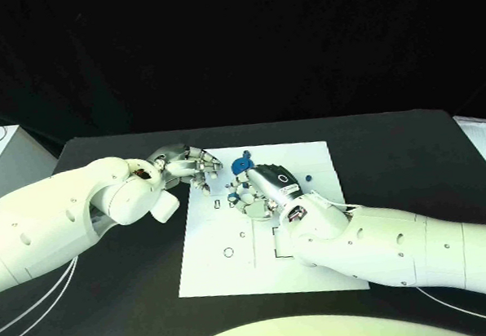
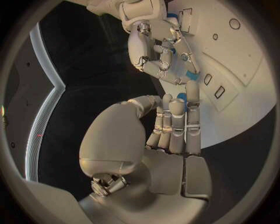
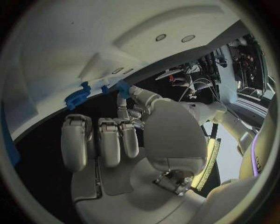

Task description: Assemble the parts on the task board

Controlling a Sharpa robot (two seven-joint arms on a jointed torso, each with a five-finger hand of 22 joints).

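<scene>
1. The white task board [image 1: 264,248] lies in the middle of the black table [image 1: 407,149], its long sides running from the far edge toward the near edge.
2. The left hand [image 1: 186,165] hovers at the board's far left corner, its fingers [image 2: 175,123] held close together and bent forward. I cannot tell whether it has hold of anything; a bit of blue shows at the fingertips in the left wrist view, but contact is unclear.
3. The right hand [image 1: 271,188] sits over the far half of the board, palm down, fingers [image 3: 108,140] curled toward the surface. Whether it has a part pinched cannot be made out.
4. A round blue part [image 1: 240,166] lies near the board's far edge, between the two hands.
5. Another small blue part [image 1: 308,180] rests just beside the right hand, toward the board's right edge.
6. In the right wrist view, a jagged blue part [image 3: 77,96] sits at the board's edge, with smaller blue pieces [image 3: 119,87] next to it near the fingertips.
7. Slots and round holes [image 1: 229,252] mark the near half of the board.
</scene>
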